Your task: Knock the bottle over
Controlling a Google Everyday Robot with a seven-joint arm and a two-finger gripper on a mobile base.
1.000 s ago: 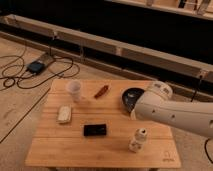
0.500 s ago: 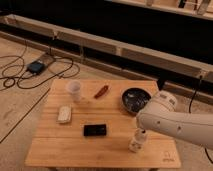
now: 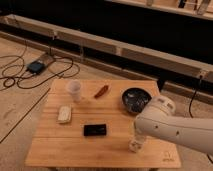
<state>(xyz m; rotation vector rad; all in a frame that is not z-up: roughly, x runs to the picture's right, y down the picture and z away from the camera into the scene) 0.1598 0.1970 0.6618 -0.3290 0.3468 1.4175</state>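
The bottle (image 3: 135,146) is small and whitish. It stands near the front right of the wooden table (image 3: 55,145), and only its lower part shows. My white arm (image 3: 165,122) reaches in from the right and covers the bottle's top. My gripper (image 3: 139,136) is at the arm's lower left end, right at the bottle's upper part, mostly hidden by the arm.
On the table are a translucent whitish cup (image 3: 74,90), a reddish-brown oblong item (image 3: 101,91), a black bowl (image 3: 136,98), a black phone (image 3: 94,130) and a pale flat packet (image 3: 64,113). A blue device (image 3: 36,66) with cables lies on the floor at left.
My arm has swung down and forward over the table's right side, and now covers the bottle's top. The bottle's base stays in about the same spot.
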